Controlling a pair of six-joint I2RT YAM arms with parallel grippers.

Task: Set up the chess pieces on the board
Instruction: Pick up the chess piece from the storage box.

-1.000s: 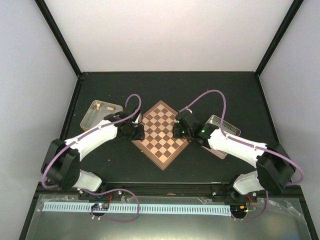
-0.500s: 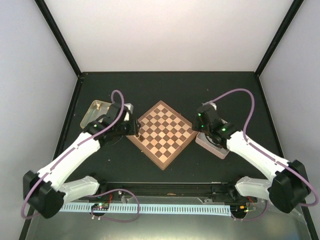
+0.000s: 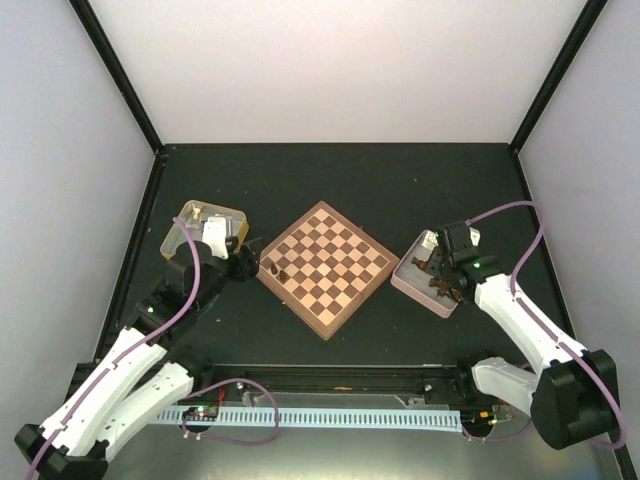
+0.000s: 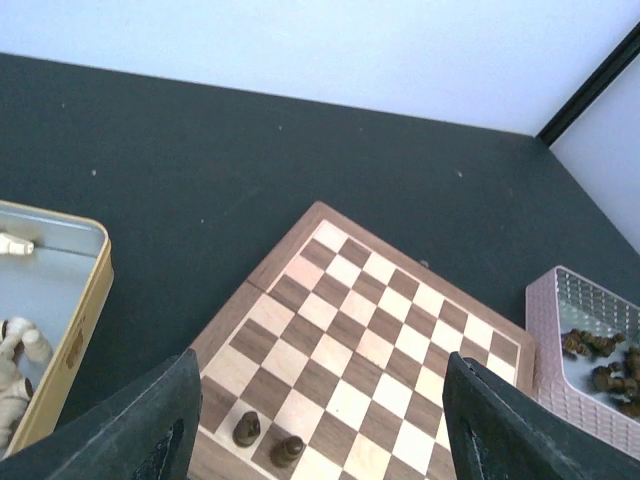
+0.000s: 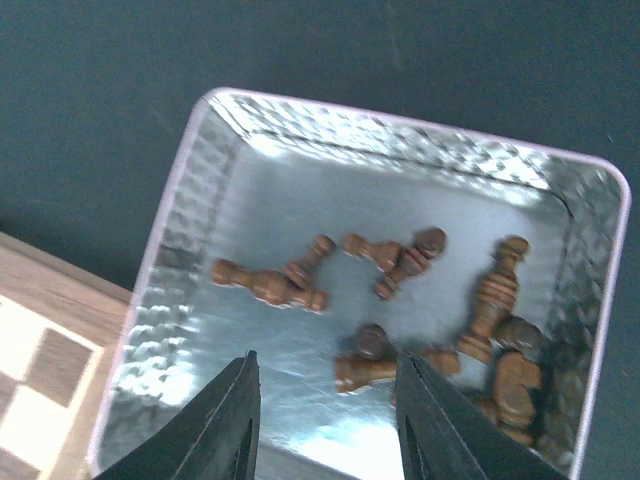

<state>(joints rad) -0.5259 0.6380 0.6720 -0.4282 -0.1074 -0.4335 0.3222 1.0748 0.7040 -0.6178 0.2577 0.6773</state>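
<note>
- Right wrist view showed the chess pieces (image 5: 385, 260) lying on their sides in the pink tray (image 5: 170, 290), straight ahead of the right gripper (image 5: 325, 425), whose jaws were held apart with nothing between them.
- The nearest piece (image 5: 362, 362) was seen just ahead of the jaw gap, and its long axis seemed to run across from finger to finger, so a wrist turn was judged likely.
- The right arm was judged the nearer to that heap.
- The left gripper (image 4: 320, 440) was spread wide and empty over the board (image 4: 370, 330), with two dark pieces (image 4: 247, 428) standing close inside one finger.
- Pale pieces (image 4: 20, 350) in the gold tray (image 4: 85, 330), outside that finger, were shown by the left wrist view and the top view.
</note>
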